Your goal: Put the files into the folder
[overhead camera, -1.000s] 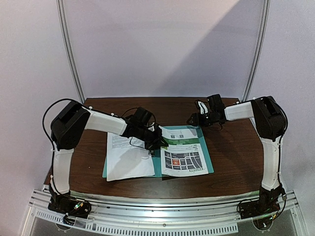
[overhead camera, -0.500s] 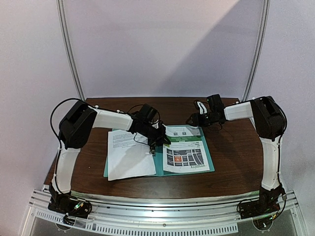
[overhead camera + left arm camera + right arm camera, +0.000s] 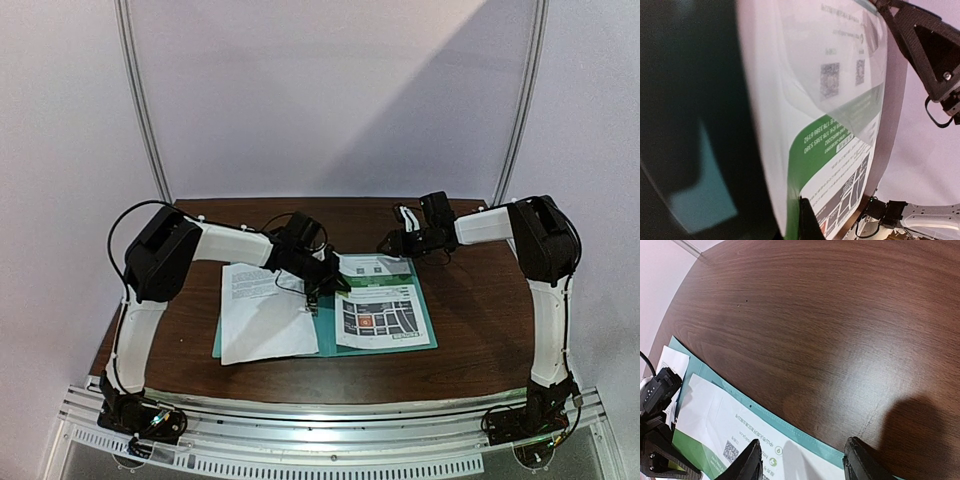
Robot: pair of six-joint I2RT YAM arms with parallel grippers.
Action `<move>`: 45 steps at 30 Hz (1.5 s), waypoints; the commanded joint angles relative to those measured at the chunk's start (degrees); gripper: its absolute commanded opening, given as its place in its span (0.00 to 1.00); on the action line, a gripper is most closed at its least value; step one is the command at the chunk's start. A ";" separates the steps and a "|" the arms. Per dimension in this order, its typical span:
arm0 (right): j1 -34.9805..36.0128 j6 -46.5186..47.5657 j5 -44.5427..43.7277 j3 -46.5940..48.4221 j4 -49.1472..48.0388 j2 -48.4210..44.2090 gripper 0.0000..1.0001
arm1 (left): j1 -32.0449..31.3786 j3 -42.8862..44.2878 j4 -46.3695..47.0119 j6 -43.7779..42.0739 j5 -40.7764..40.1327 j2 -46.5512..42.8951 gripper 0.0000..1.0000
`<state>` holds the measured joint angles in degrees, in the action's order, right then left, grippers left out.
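Shifted slightly right: folder (image 3: 326, 340) and colourful sheet (image 3: 383, 312). Left gripper (image 3: 313, 298) has its jaws pressed together by that light, floppy sheet's left edge, the sensible hold. Right gripper (image 3: 802, 450) stands spread, empty.

a dark brown wood table (image 3: 470, 310) stands against a plain pale lilac wall (image 3: 330, 90). two thin grey poles (image 3: 140, 100) rise from its back corners, leaning outward toward the top. a slotted aluminium rail (image 3: 330, 415) runs along the near edge. a soft diagonal shadow crosses the wall

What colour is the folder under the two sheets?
Teal-green. The folder shows clearest in the right wrist view, along its edge.
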<state>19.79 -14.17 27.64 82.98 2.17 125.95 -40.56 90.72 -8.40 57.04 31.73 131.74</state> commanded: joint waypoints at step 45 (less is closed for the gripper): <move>-0.03 -9.42 -13.43 -14.13 11.50 -27.21 0.86 | -3.66 1.33 -19.82 -28.75 -22.24 -16.13 0.46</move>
<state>19.81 -20.58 15.20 72.75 9.54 103.18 -41.63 89.78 -24.67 35.55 12.14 115.39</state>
